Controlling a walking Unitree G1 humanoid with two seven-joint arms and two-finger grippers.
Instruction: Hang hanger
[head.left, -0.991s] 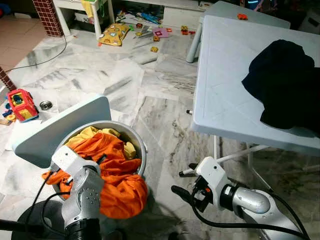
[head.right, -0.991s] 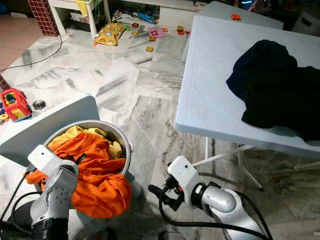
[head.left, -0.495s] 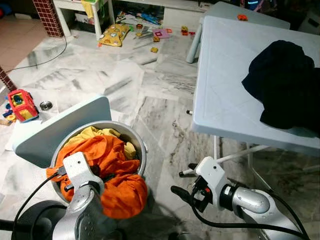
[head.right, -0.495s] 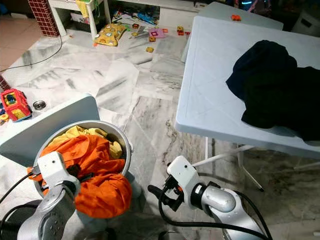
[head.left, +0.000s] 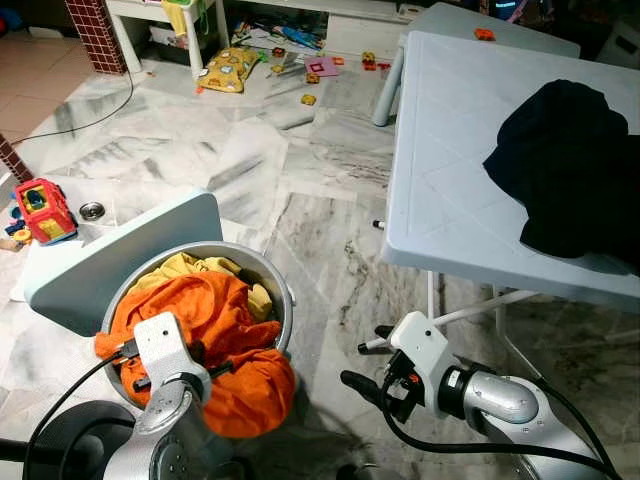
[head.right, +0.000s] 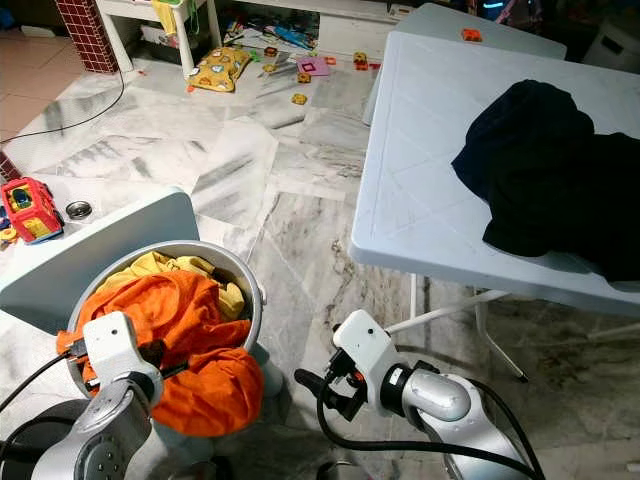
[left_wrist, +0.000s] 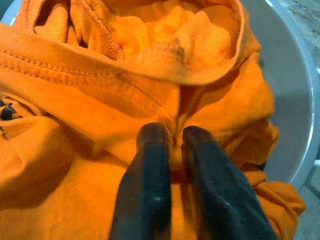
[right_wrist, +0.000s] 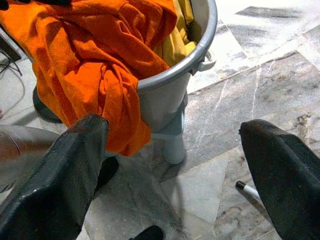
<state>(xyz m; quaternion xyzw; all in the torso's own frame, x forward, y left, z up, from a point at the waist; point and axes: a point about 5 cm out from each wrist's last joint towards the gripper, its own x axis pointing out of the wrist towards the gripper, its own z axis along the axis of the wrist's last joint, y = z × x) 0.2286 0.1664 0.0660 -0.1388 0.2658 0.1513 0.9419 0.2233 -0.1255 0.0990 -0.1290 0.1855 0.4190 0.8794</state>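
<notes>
The left gripper (left_wrist: 172, 150) is pinched on a fold of the orange garment (head.left: 215, 320), which is heaped in the grey bucket (head.right: 245, 285) and spills over its near rim. The right gripper (right_wrist: 175, 165) hangs spread wide and empty beside the bucket. No hanger can be made out; lift slowly, so the draped cloth clears the rim without snagging.

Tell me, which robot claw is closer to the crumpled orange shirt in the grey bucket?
The left. The left gripper is shut on a fold of the crumpled orange shirt in the grey bucket. The right gripper hangs open above the floor beside the bucket, apart from the shirt.
</notes>
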